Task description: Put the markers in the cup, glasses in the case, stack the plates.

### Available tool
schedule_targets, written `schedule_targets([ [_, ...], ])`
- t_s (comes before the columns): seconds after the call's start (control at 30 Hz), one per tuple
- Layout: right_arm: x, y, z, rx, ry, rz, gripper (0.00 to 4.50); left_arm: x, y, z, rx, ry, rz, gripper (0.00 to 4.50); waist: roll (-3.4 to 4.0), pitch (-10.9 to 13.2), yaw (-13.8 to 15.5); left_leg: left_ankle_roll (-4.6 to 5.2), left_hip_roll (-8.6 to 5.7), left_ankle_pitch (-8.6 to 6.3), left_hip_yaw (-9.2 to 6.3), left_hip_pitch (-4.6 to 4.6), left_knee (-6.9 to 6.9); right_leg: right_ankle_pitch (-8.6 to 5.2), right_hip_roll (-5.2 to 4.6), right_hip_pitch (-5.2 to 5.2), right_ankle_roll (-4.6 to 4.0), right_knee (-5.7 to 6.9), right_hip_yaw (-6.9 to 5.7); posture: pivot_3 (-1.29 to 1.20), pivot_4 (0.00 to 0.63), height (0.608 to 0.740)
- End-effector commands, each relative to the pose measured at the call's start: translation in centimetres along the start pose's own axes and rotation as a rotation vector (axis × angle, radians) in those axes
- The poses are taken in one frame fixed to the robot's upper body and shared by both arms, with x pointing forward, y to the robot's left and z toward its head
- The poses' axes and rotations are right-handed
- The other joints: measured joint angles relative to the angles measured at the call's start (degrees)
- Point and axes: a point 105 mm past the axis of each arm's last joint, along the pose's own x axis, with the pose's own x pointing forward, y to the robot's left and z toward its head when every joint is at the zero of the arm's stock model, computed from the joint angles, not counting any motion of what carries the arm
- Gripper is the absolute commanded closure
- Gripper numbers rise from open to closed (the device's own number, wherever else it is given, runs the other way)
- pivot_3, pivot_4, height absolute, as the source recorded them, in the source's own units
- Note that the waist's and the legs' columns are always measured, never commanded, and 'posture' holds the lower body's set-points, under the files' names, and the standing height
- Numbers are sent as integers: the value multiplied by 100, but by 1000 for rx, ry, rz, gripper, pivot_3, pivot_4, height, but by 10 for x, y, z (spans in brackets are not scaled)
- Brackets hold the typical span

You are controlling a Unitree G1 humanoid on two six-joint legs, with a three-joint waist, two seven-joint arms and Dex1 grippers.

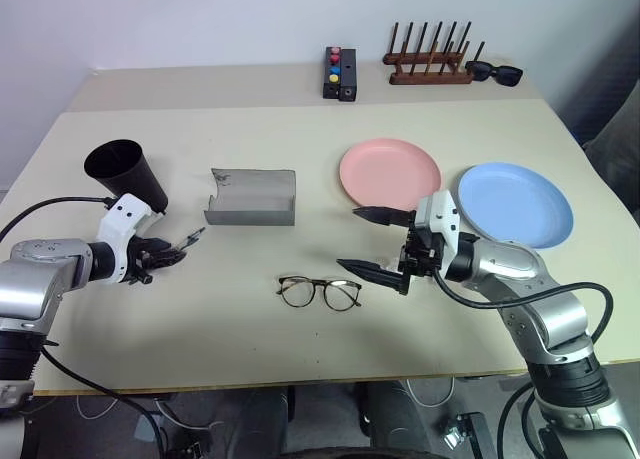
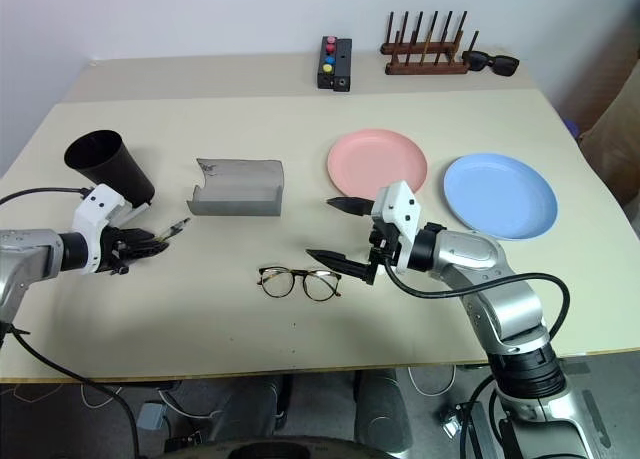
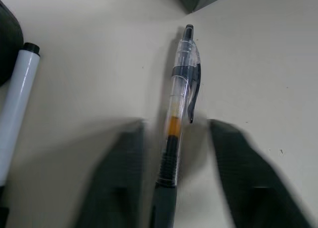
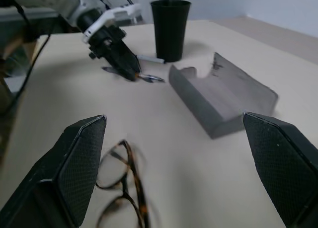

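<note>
Nothing is finished: the pink plate (image 1: 390, 172) and light blue plate (image 1: 516, 203) lie side by side toward the beige table's (image 1: 300, 129) right edge, and the thin dark-rimmed eyeglasses (image 1: 319, 292) sit near its front edge, outside the open grey case (image 1: 252, 198). The left gripper (image 3: 174, 183) straddles the clear-barrelled pen (image 3: 179, 104) beside the tall black cup (image 1: 126, 174) (whether it grips yet, I cannot tell); the right gripper (image 1: 378, 243) hangs wide open.

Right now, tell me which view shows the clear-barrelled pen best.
The left wrist view: the clear-barrelled pen lies lengthwise between the left gripper fingers, its clip and amber ink plain. In the eye views only its tip pokes past the gripper. The right wrist view shows it far off, low beside the black cup.
</note>
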Motion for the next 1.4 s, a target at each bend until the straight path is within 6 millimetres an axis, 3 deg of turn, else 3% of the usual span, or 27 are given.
schedule_targets([
  [0.03, 7, 8, 17, -23, -50, 34, 0, 5, -8, -6, 1, 24, -46, 4455, 0, 0, 1, 0, 0, 0, 0, 0, 0, 0, 0, 0, 0, 0, 0, 0, 150, 734],
  [0.17, 11, 13, 19, -6, -58, 55, 0, 5, -10, -4, 38, 7, -56, 4455, 0, 0, -1, 0, 0, 0, 0, 1, 0, 0, 0, 0, 0, 2, 0, 0, 150, 734],
  [0.27, 15, 16, 19, 6, -62, 67, 0, 3, -7, 9, 89, -86, -18, 4455, 0, 0, 6, 0, 0, 0, 0, 1, -1, 0, 0, -1, 0, 1, 0, 0, 150, 734],
  [0.33, 17, 16, 19, 11, -64, 69, 0, -4, -10, 30, 107, -241, -17, 4455, 0, 0, 17, 0, 0, 0, -1, -1, 0, 0, -1, -1, 0, 1, -1, 0, 150, 734],
  [0.47, 22, 14, 18, 18, -70, 71, 0, -37, -21, 77, 115, -593, -18, 4455, -17, 0, 15, 0, 1, 0, -5, -7, 5, 3, -2, -3, 3, -3, -2, 0, 150, 734],
  [0.63, 29, 13, 21, 13, -95, 89, 0, -69, -25, 117, 96, -849, 40, 4455, -19, -1, -6, -1, 0, 0, -7, -5, 4, 12, -2, -4, 18, 0, -4, 0, 150, 734],
  [0.8, 47, 1, 43, -26, -221, 38, 0, -88, 7, 139, 134, -985, 324, 4455, -17, -2, -21, -1, 1, 1, -4, 0, 3, 13, 3, -3, 18, 5, -3, 0, 150, 734],
  [0.97, 67, 0, 64, -35, -373, 2, 0, -97, 39, 155, 123, -1091, 600, 4455, -19, -3, 1, -4, 0, 3, -7, 0, 1, 14, 7, -2, 19, 2, -2, 0, 150, 734],
  [1.07, 76, 3, 66, -28, -406, 8, 0, -95, 49, 161, 121, -1124, 699, 4455, -19, -3, -1, -5, -1, 3, -7, -1, 1, 18, 7, -2, 25, 2, -2, 0, 150, 734],
  [1.4, 82, 5, 64, -8, -437, 24, 0, -85, 81, 141, -8, -1145, 905, 4455, -20, -4, -32, -6, -2, 4, -9, -1, 0, 19, 7, -9, 26, 14, -3, 0, 150, 734],
])
